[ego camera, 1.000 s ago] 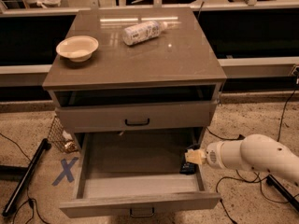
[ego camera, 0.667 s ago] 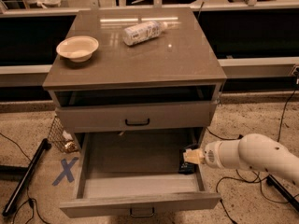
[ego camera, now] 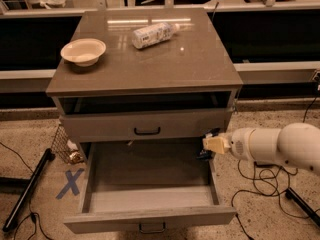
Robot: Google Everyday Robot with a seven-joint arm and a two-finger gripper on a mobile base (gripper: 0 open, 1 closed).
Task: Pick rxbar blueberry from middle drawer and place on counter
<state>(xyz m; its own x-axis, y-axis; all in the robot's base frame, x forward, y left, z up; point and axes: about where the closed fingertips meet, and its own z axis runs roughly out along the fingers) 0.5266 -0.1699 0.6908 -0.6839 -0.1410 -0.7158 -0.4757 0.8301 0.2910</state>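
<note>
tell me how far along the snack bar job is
Done: the drawer is pulled open. In hand: the pincer is at the drawer's right rear corner, shut on a small dark shape that looks like the snack bar. Left: lift it out and set it on the counter, where a bowl and a bottle sit.

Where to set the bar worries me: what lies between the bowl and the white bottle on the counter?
Only bare counter, as the camera view shows, between bowl and bottle. The gripper is at the middle drawer's right wall.
</note>
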